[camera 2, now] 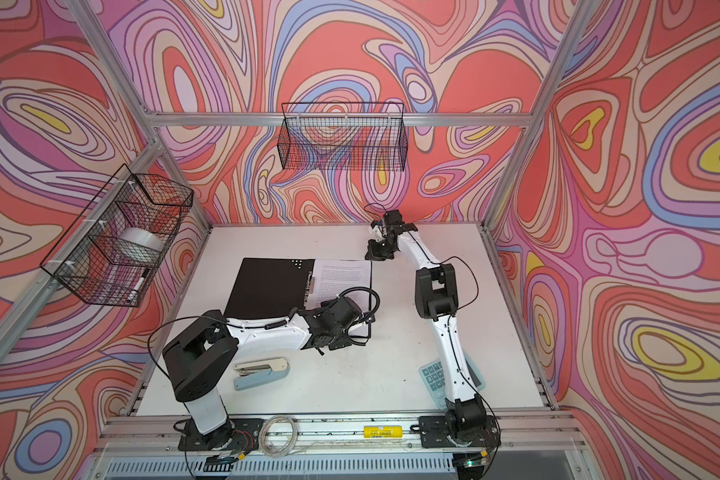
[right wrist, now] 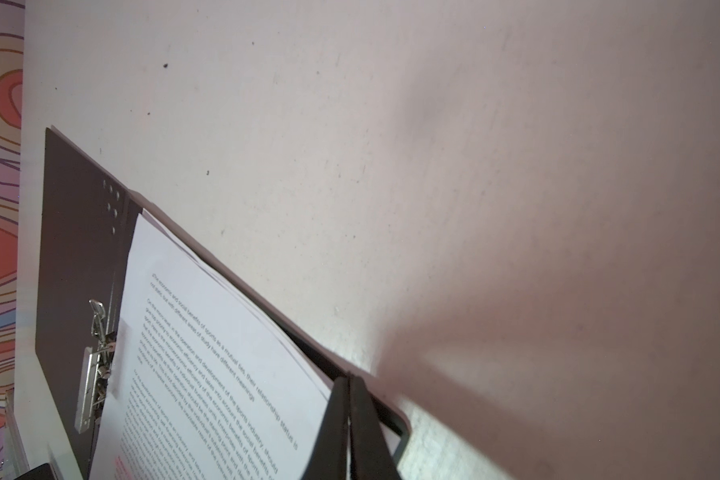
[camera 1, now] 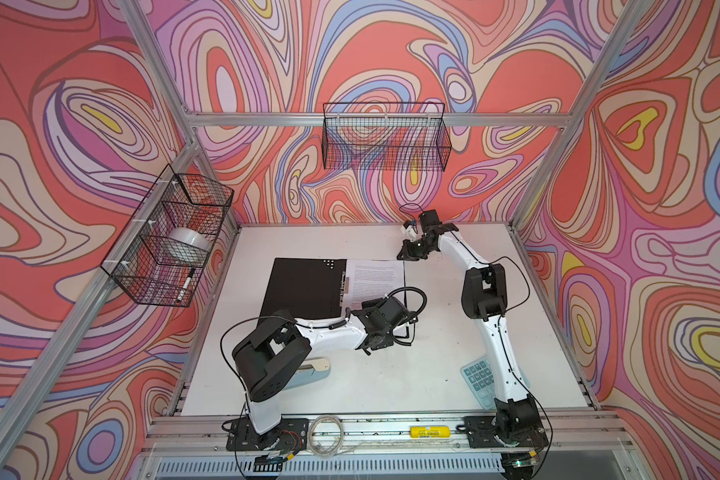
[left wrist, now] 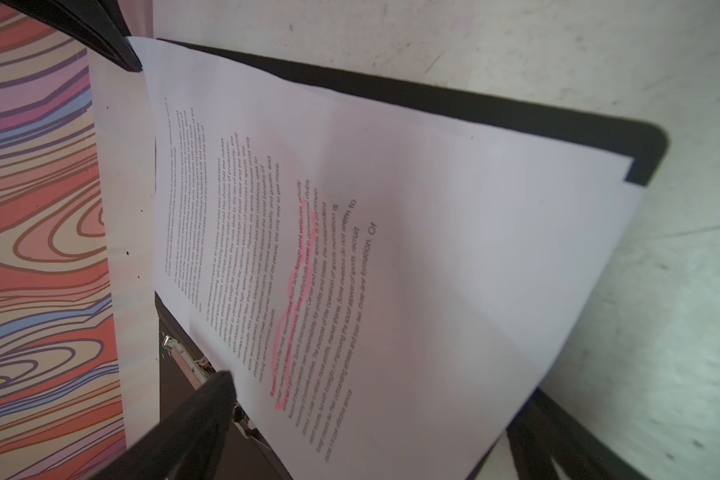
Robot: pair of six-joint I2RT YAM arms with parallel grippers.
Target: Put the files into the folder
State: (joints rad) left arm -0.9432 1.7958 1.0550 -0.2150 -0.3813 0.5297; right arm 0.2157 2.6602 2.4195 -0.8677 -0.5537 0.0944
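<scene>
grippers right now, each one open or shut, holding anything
Left gripper: open, holding nothing, over the files.
Right gripper: shut, tips at the files' corner; a grip cannot be told.

The folder (camera 1: 304, 289) lies open, black inside up; the files (camera 1: 377, 278) lie on its right half

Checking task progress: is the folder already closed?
No, the folder lies open in a top view, black inside facing up, files resting on it.
</scene>
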